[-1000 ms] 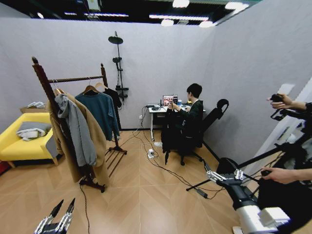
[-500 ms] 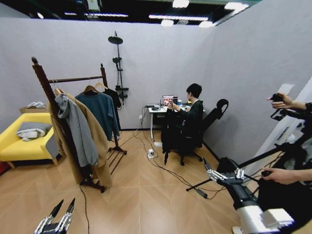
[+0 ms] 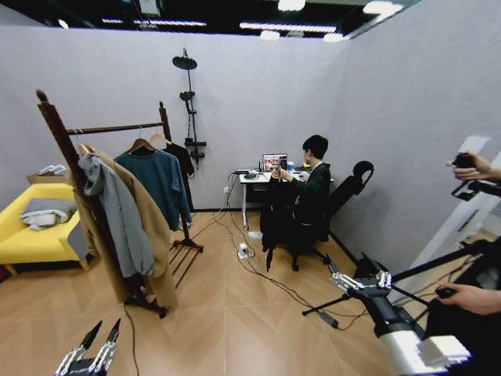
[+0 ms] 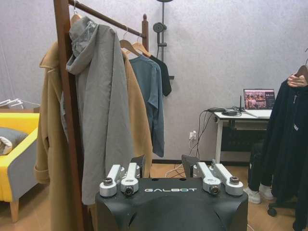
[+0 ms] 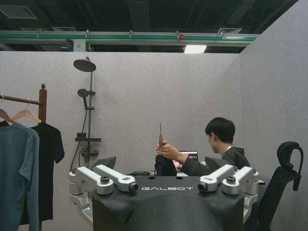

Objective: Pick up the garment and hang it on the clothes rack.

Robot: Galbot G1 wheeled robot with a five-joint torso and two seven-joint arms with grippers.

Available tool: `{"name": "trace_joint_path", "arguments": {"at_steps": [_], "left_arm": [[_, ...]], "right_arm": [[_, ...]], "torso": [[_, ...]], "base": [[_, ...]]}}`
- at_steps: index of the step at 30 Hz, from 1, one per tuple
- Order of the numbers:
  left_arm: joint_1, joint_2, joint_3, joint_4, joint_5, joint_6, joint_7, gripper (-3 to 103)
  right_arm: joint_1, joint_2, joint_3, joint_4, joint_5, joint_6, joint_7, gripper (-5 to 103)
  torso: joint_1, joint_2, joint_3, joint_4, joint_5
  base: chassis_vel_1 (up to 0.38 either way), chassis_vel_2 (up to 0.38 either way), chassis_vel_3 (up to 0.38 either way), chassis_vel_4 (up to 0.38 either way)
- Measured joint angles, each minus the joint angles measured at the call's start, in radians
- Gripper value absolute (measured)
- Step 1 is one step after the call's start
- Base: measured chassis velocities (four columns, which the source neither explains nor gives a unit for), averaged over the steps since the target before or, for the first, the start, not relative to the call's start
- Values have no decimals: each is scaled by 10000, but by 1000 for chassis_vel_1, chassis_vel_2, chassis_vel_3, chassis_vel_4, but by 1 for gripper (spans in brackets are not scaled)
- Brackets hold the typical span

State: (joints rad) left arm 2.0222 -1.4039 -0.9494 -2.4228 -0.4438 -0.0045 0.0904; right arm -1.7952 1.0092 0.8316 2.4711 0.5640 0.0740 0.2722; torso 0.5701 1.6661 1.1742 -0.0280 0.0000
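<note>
While both arms wait low in front of the robot, neither holds anything: the left gripper (image 3: 88, 348) has its fingers partly open on nothing, and the right gripper (image 3: 358, 280), stretched further forward, is open wider and just as bare. The jacket (image 4: 284, 139) hangs well ahead of both, off to the right of the left gripper and beyond the right one, dangling from a hanger that a seated person's hand (image 4: 297, 81) holds up. The rack (image 3: 59, 133) stands ahead of the left gripper, on its outer side, well apart from the jacket.

The pickup looks risky. Fingers closing on the hanger could nip the hand beside the hook, or take cloth alone and let the jacket slide off. Cables (image 3: 266, 274) lie across the floor between the grippers and the jacket and might snag the base. The rod (image 3: 117, 128) is crowded with a tan coat (image 3: 153, 227), grey hoodie (image 3: 117, 211) and teal shirt (image 3: 160, 176), so the hook could miss the rod.
</note>
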Motion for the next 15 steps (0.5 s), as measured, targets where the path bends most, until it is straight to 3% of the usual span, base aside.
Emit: {"name": "trace_joint_path", "arguments": {"at_steps": [15], "left_arm": [[0,1,0,-1,0,-1,-1,46]], "right_arm": [[26,73,2,-18,13,0,-1,100]], "torso": [[3,-1,0,-1,2]], "base": [[-270,264,278,-276]]}}
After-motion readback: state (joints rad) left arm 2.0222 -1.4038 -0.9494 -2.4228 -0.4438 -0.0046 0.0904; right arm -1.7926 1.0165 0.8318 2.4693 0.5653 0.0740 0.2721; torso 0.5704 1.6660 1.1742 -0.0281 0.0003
